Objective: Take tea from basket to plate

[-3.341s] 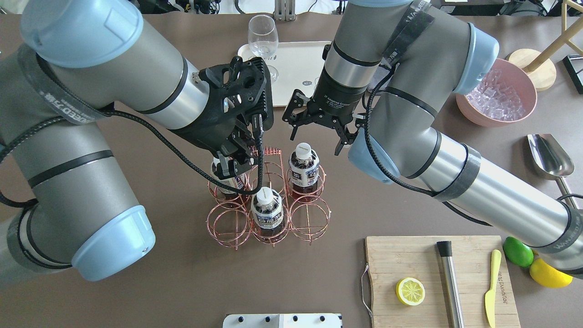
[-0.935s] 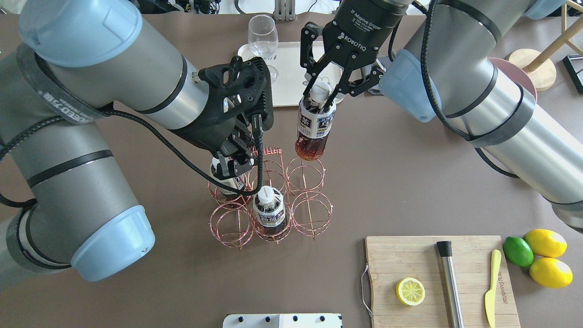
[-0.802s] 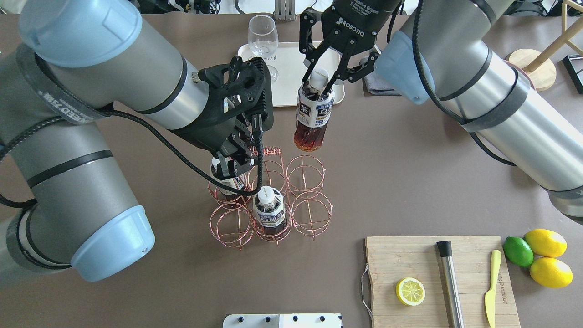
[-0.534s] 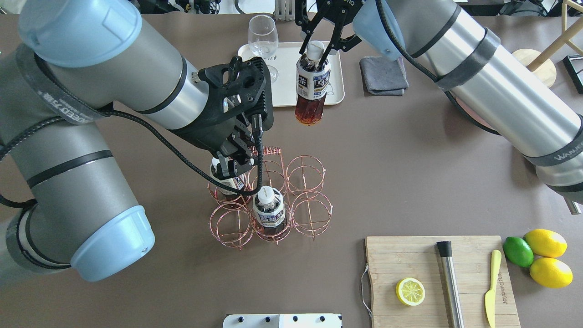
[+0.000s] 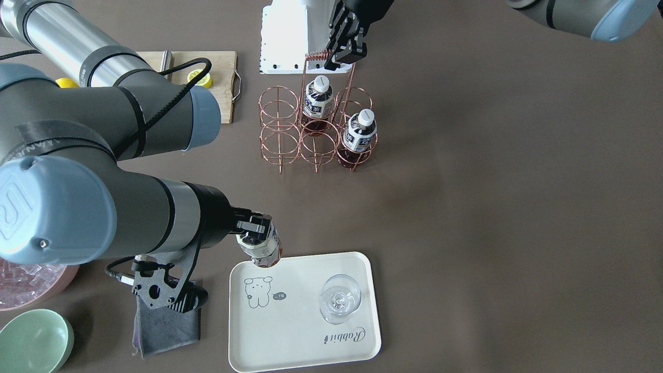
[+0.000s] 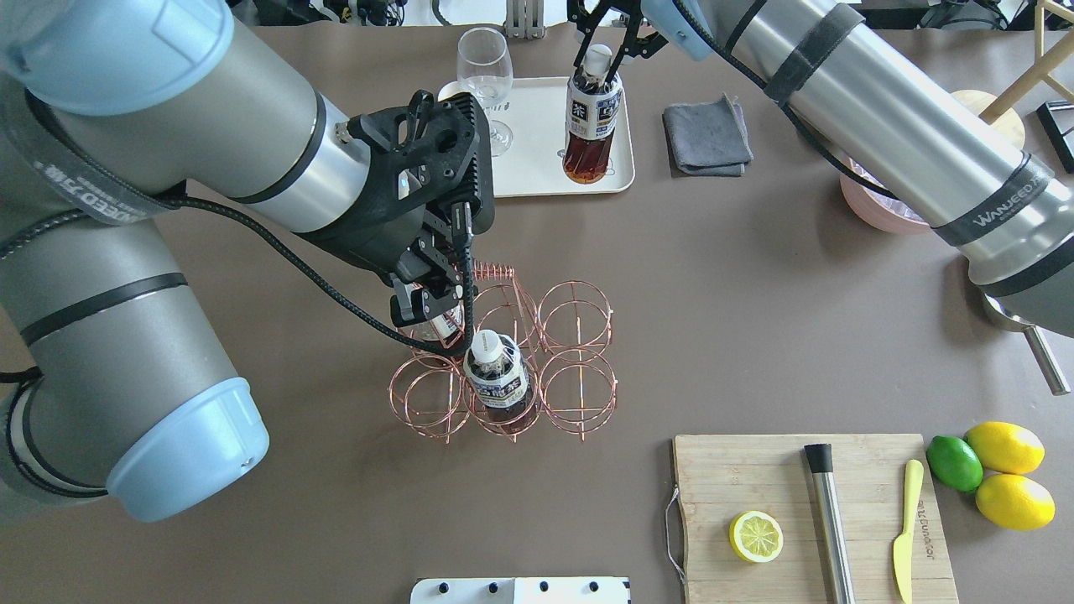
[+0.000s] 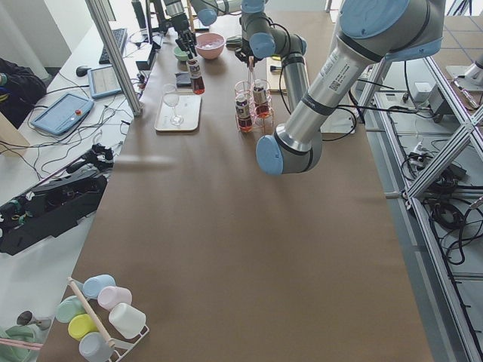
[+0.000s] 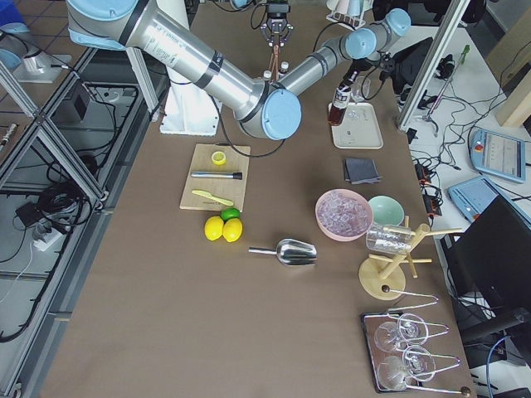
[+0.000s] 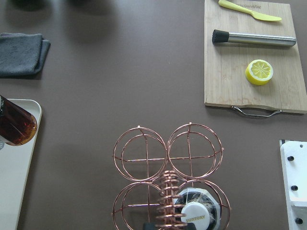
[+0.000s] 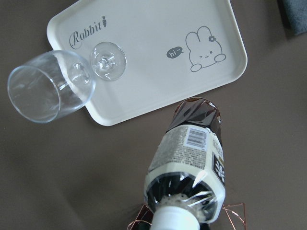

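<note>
Overhead exterior coverage shows the tea (image 6: 591, 117) gripped at its neck, just under the white cap, by the narrowed jaws of the right gripper (image 6: 599, 54). The bottle is hung tilted over the corner of the plate (image 6: 537, 168) nearest the grey cloth (image 6: 707, 138). Whether its base touches the plate cannot be told. A wine glass (image 6: 485, 80) is stood upright at the opposite end of the plate, well apart from the bottle. The cloth is laid on the surface (image 6: 755, 294) just beside the plate.

The wire basket (image 6: 577, 394) is set near the middle of the surface, well apart from the plate. Its coiled handle (image 6: 492, 271) is pinched at one end by the closed jaws of the left gripper (image 6: 428, 302). A second bottle (image 5: 317, 101) and a third bottle (image 5: 359, 132) are housed upright in two of its rings. From overhead the third is largely hidden by the left gripper.

A cutting board (image 6: 755, 478) is placed on the robot's right, bearing a lemon half (image 6: 756, 537), a steel rod (image 6: 829, 520) and a yellow knife (image 6: 906, 528). Two lemons (image 6: 1004, 447) and a lime (image 6: 954, 463) are grouped just beside it. A pink bowl of ice (image 8: 343, 214) and a green bowl (image 5: 33, 339) are found beyond the cloth.
</note>
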`<state>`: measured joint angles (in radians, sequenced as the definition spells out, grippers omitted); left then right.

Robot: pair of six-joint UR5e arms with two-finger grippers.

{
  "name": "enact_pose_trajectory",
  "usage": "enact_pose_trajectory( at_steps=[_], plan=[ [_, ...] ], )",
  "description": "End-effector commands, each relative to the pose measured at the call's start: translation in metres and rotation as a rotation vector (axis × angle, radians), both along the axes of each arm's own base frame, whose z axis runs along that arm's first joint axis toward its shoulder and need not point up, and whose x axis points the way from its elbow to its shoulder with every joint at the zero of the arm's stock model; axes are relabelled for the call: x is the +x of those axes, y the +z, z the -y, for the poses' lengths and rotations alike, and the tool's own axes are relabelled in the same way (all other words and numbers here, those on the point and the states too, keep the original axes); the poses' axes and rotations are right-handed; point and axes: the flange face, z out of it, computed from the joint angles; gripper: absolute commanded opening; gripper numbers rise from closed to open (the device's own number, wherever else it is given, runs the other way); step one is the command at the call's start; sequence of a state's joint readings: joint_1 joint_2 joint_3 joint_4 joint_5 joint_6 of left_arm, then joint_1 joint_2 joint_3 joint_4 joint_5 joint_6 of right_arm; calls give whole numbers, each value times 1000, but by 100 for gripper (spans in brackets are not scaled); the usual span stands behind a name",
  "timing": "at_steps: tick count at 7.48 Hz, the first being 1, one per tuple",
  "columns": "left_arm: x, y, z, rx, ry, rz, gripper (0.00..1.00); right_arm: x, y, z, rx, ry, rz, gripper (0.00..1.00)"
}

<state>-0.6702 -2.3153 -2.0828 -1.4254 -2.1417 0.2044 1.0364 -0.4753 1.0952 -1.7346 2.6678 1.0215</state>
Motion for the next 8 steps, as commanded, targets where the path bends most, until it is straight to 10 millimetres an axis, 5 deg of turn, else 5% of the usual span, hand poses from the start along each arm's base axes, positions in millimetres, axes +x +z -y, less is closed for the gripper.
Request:
enact_pose_trajectory(
  at_steps=[1,3,8],
  plan=[
    [-25,-6,4,12,-35,-18,0,-18,35,32,30,-1,9,0],
    [-63,-1,14,6,-92,-16,0,-36,42,43,97,10,-9,0],
    [-207,60,102,-138,-290,10,0,-52,31,52,167,24,-29,0]
  ],
)
